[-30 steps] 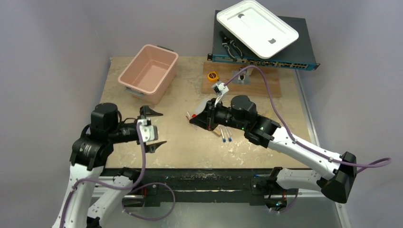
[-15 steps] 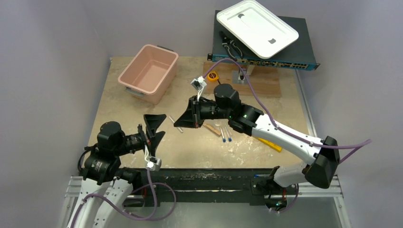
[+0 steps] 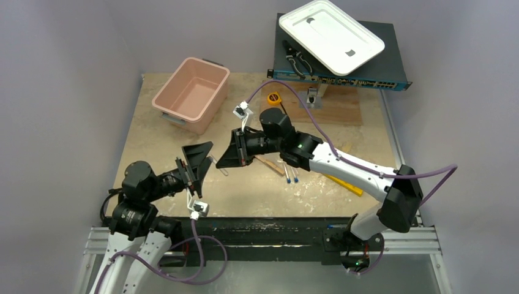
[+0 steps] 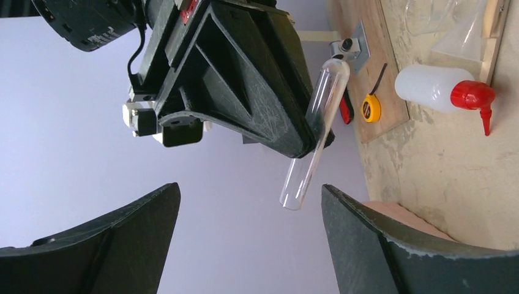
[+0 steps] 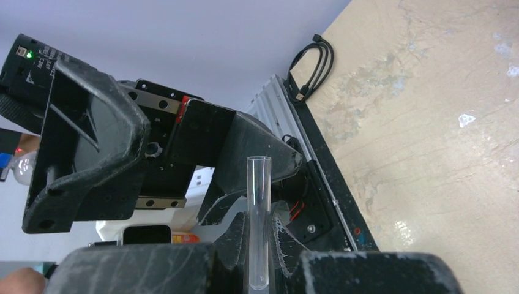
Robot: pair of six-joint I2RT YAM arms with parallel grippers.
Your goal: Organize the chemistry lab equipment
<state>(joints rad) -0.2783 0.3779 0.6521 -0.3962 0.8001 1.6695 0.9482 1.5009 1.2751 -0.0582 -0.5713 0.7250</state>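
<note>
My right gripper (image 5: 257,269) is shut on a clear glass test tube (image 5: 258,220), whose open end sticks out past the fingers. In the left wrist view the tube (image 4: 315,131) juts from the right gripper (image 4: 245,79), its end just ahead of my left gripper (image 4: 251,233). That gripper stands open and touches nothing. From above, both grippers (image 3: 196,162) (image 3: 229,156) meet over the table's left part. Two thin tubes with blue tips (image 3: 291,173), a wooden stick (image 3: 269,164) and a yellow rack (image 3: 346,185) lie by the right arm. A white squeeze bottle (image 4: 431,89) with a red nozzle lies on the table.
A pink bin (image 3: 191,93) stands at the back left. A white tray (image 3: 330,35) rests on a blue-fronted box (image 3: 343,79) at the back right, with black-handled pliers (image 3: 297,58) beside it. A yellow tape measure (image 3: 273,98) lies on a wooden board (image 3: 343,107).
My right gripper has carried the tube leftward toward the left arm. My left gripper has turned to face it, its jaws narrowing slightly.
</note>
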